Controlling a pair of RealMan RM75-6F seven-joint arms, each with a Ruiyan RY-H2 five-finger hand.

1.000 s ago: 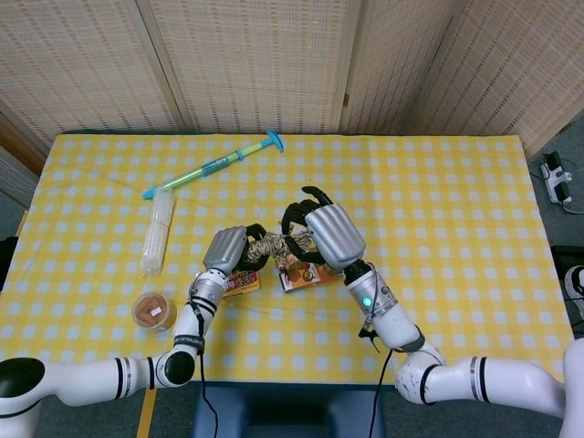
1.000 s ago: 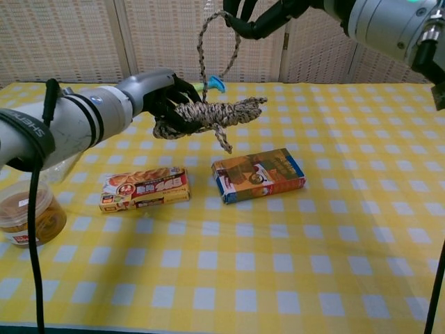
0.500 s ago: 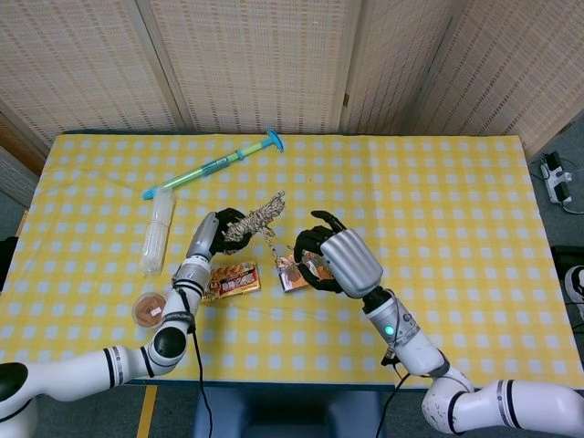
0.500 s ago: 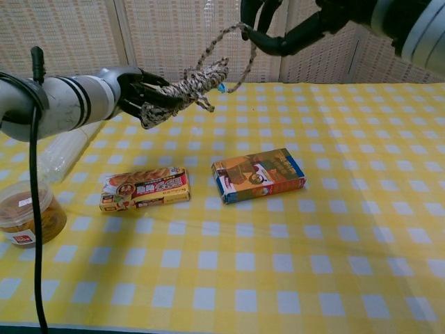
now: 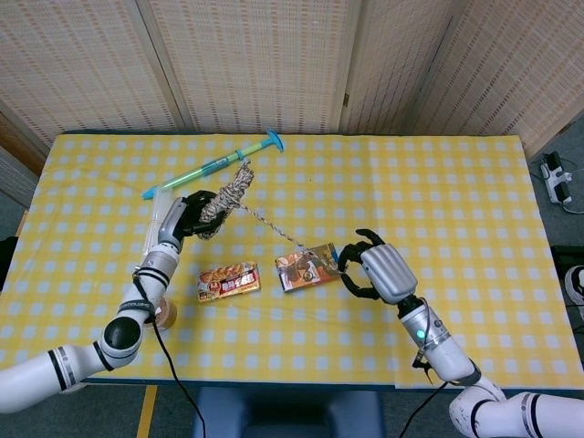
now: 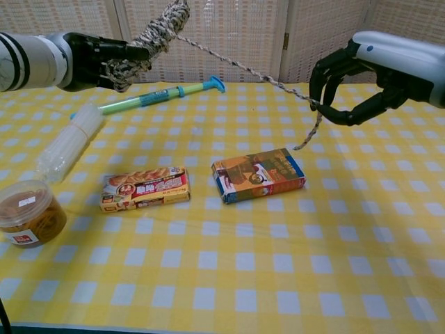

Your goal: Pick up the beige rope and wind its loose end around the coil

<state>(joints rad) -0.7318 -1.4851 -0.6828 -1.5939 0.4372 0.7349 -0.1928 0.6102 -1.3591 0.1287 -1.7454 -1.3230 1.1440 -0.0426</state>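
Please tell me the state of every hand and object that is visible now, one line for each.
left hand: raised, grips the rope coil
right hand: raised, pinches the loose end
rope coil: held in air
loose end: stretched taut between hands
jar: upright, lidded
two snack boxes: flat on table

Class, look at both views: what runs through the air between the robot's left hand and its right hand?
A taut strand of the beige rope stretches from the coil held in the left hand to the right hand, which pinches it. Both views show it.
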